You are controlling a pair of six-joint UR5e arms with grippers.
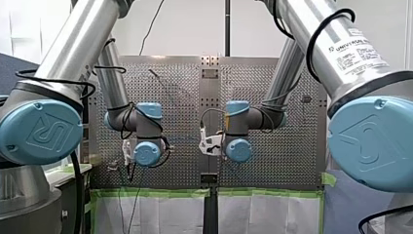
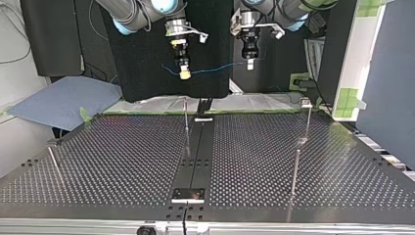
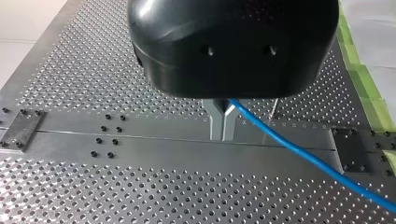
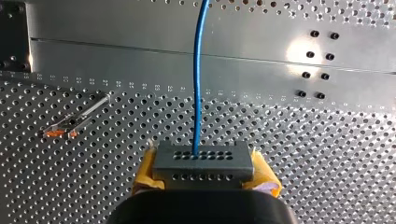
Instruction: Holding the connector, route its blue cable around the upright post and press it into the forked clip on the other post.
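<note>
My right gripper (image 4: pixel 203 173) is shut on a grey connector block (image 4: pixel 203 158) with rows of holes, gripped between yellow pads (image 4: pixel 145 173). The blue cable (image 4: pixel 198 74) leaves the block's face and runs ahead over the table. My left gripper (image 3: pixel 222 138) has its metal fingers shut on that cable (image 3: pixel 299 151), which trails off to one side. In the top view both grippers hang high above the far table edge, my right gripper (image 2: pixel 184 73) at the left and my left gripper (image 2: pixel 249 64) at the right, with the cable (image 2: pixel 215 68) strung between them.
Thin upright posts stand on the perforated table (image 2: pixel 122 161): one near the middle (image 2: pixel 186 122), one with a small block on top at the right (image 2: pixel 306 110), one nearer the camera (image 2: pixel 295 171), one at the left (image 2: pixel 53 160). A dark centre rail (image 2: pixel 195 156) runs along the table.
</note>
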